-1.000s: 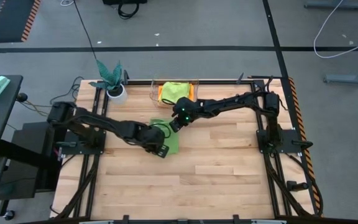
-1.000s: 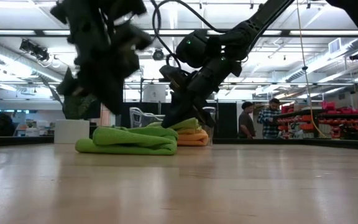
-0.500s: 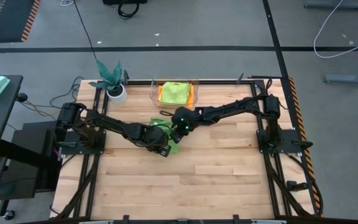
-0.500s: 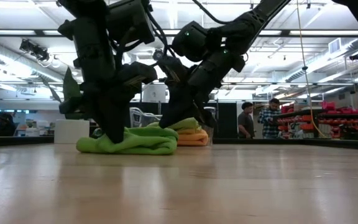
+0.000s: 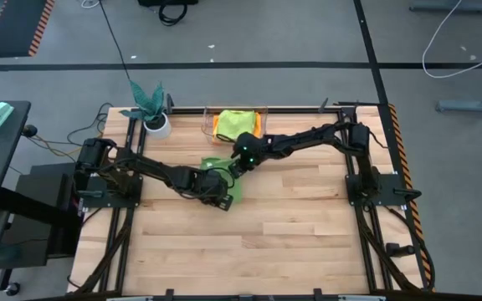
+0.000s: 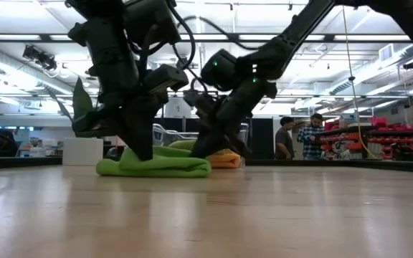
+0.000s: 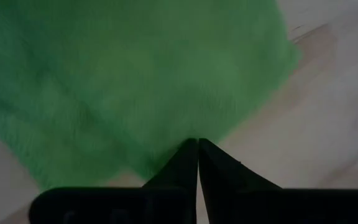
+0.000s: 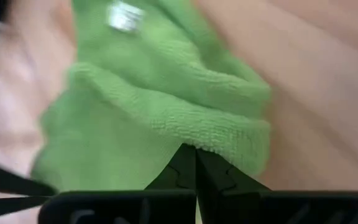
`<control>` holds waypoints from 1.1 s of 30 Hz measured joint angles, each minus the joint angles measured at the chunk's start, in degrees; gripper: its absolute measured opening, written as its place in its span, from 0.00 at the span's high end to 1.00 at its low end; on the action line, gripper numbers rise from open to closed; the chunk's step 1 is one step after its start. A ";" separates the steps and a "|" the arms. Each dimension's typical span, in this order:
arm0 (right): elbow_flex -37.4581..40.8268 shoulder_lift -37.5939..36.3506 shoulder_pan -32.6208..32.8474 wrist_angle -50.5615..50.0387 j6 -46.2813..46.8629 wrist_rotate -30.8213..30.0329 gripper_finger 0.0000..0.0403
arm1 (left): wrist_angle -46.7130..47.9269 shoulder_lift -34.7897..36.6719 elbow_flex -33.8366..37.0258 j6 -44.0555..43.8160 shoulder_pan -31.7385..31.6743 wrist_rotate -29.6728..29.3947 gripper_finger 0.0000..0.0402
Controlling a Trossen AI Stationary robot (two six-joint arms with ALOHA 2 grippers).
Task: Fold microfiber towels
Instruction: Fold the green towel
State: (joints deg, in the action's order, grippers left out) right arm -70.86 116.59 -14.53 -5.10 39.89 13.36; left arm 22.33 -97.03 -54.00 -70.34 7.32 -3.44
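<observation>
I see a clear bin (image 5: 208, 125) at the table's (image 5: 308, 242) far edge holding a lime towel (image 5: 234, 121) over an orange one (image 5: 259, 127). The green towel (image 5: 228, 186) lies mid-table; my left gripper (image 5: 220, 191) and right gripper (image 5: 234, 166) each touch its edge, fingers closed. Bare wood spreads nearer me.

Towel at mid-counter, both pincers on it

The towel (image 5: 224, 177) lies on the counter (image 5: 291, 242), the left pincer (image 5: 222, 194) at its near edge, the right pincer (image 5: 233, 165) at its far side. Behind it a bin (image 5: 210, 125) holds more towels (image 5: 234, 124). A plant (image 5: 151, 107) stands left of the bin.
</observation>
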 joint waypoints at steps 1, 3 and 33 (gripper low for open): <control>0.10 0.05 -0.55 -0.66 -0.01 0.07 1.00 | 0.10 0.00 0.00 -0.07 0.16 0.00 0.95; 0.14 0.05 -1.49 0.74 0.00 -0.01 1.00 | 0.26 0.00 0.00 -0.94 0.61 -0.03 0.94; -12.27 -0.10 2.01 -18.46 -11.48 -2.65 0.98 | 10.36 4.93 -0.08 -8.99 2.83 -8.49 0.95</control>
State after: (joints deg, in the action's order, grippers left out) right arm -83.13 116.49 -12.52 -23.56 28.41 10.71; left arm 32.69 -92.11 -54.07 -79.33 10.15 -11.93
